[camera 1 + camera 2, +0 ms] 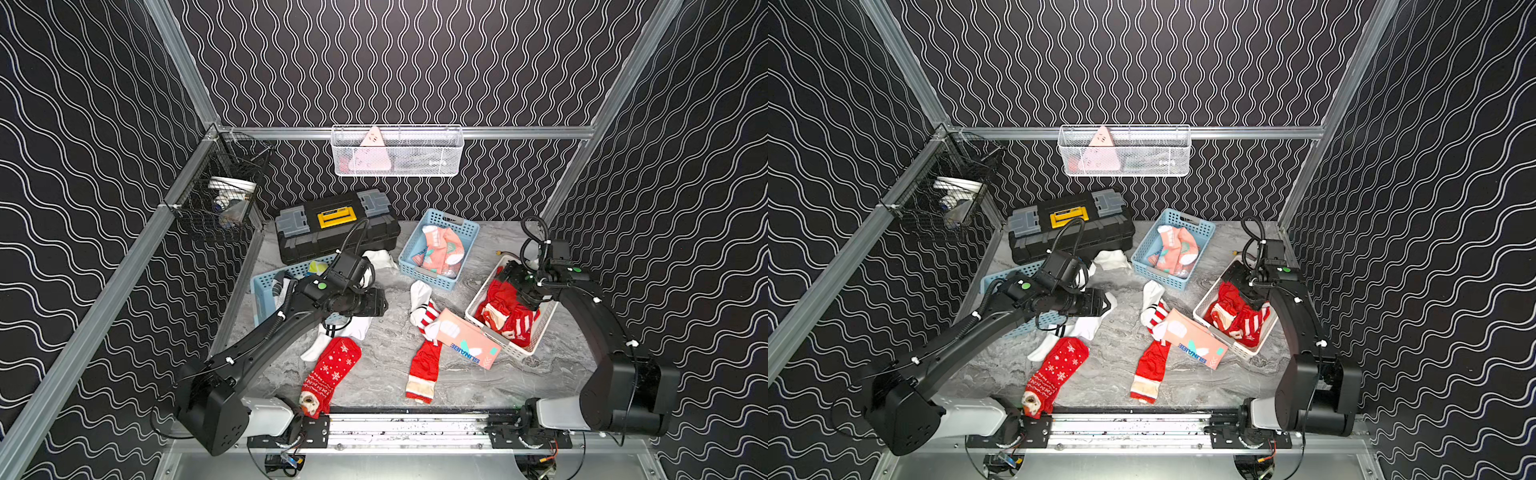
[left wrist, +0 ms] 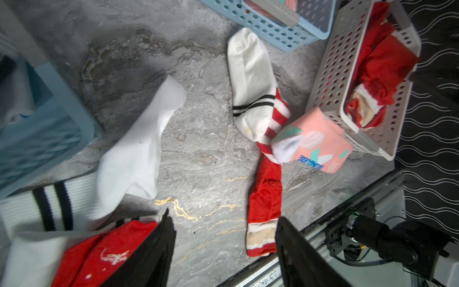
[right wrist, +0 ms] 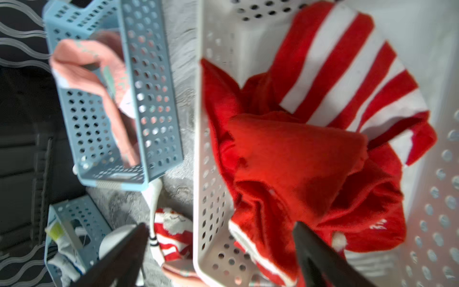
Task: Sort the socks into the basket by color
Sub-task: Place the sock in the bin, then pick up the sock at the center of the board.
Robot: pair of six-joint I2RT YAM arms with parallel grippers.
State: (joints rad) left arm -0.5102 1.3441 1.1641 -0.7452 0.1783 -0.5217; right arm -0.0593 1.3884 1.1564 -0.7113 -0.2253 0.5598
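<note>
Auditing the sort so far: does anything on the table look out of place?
Yes. A salmon-pink sock lies on the table against the white basket of red socks, overlapping a red-striped sock, while the other pink socks sit in the blue basket.

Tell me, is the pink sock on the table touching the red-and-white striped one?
Touching. The left wrist view shows the pink sock overlapping the striped sock, its white patch lying right on the stripes.
</note>
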